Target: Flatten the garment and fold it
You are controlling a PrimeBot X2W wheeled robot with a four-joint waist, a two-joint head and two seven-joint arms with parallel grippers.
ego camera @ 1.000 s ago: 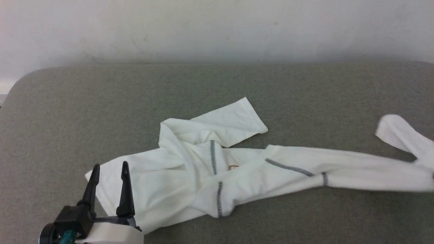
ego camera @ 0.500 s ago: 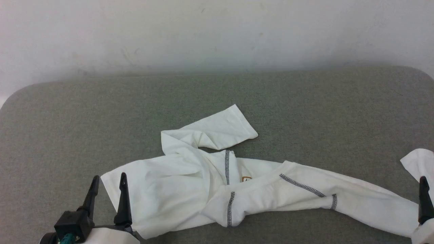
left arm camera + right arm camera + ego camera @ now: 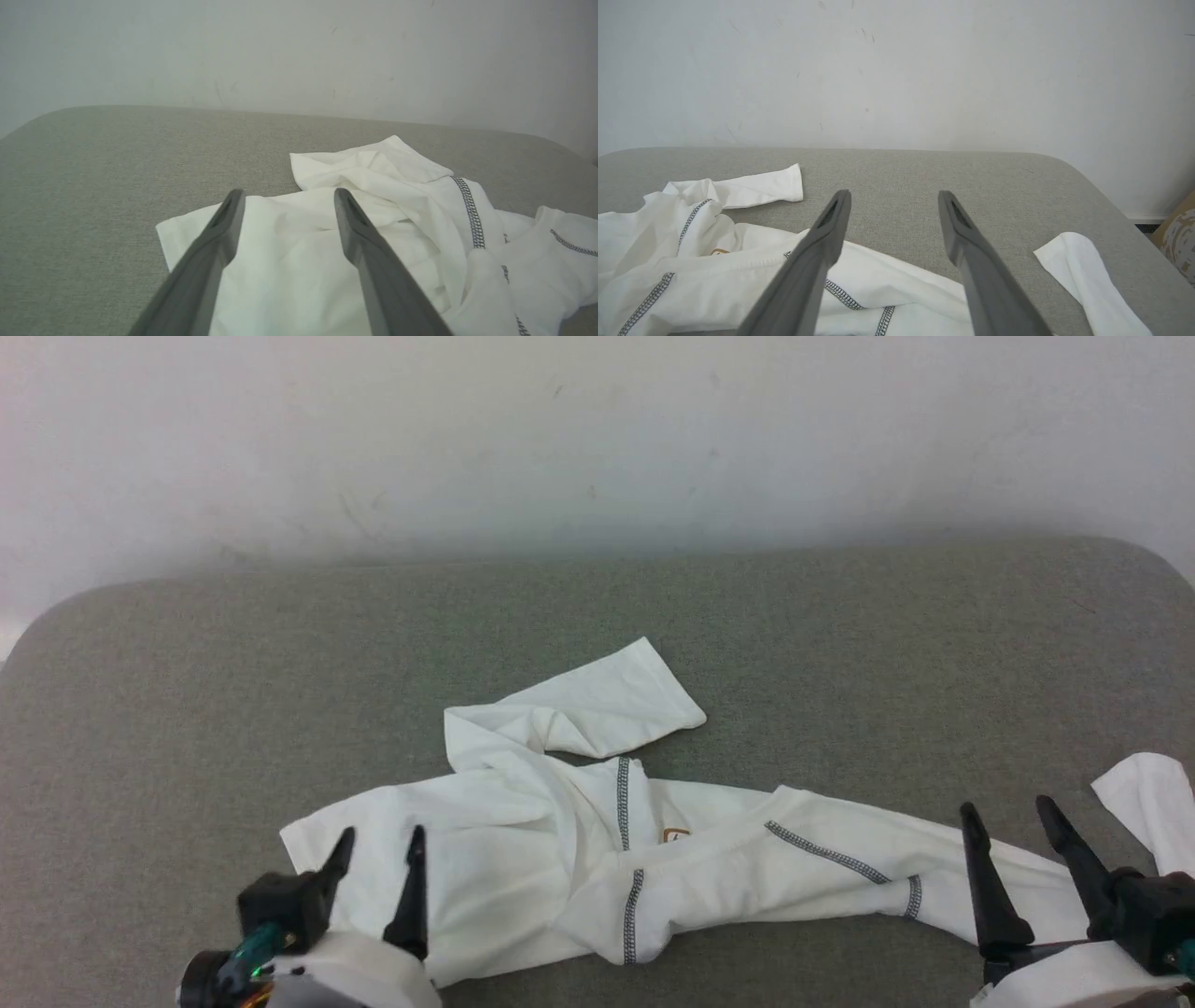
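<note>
Shirt (image 3: 504, 868) is lying crumpled and unfolded on a grey padded surface (image 3: 840, 644), near the middle of its front half, with the body bunching toward the robot's left. Dark grey stitching (image 3: 623, 789) is running along the seams by the neck, and a small orange label (image 3: 676, 834) is showing just beside it.

Short sleeve end (image 3: 597, 709) is lying doubled back on the far side of the body, its hem pointing right. Long sleeve (image 3: 840, 873) is stretching out along the surface toward the right, passing under the right gripper. Its cuff (image 3: 1144, 798) is turning up and lying near the right edge of the surface.

Left gripper (image 3: 381, 835) is hovering over the near left corner of the shirt, fingers spread wide and gripping nothing. In the left wrist view one finger is sitting over the shirt's edge and the other over the body. Cannot tell whether the tips are touching the cloth.

Right gripper (image 3: 1005, 805) is hanging over the long sleeve, between its main stretch and the cuff, jaws standing wide apart and empty. In the right wrist view bare surface is showing between its fingers.

Pale scuffed wall (image 3: 597, 429) is rising just behind the far edge of the surface.
</note>
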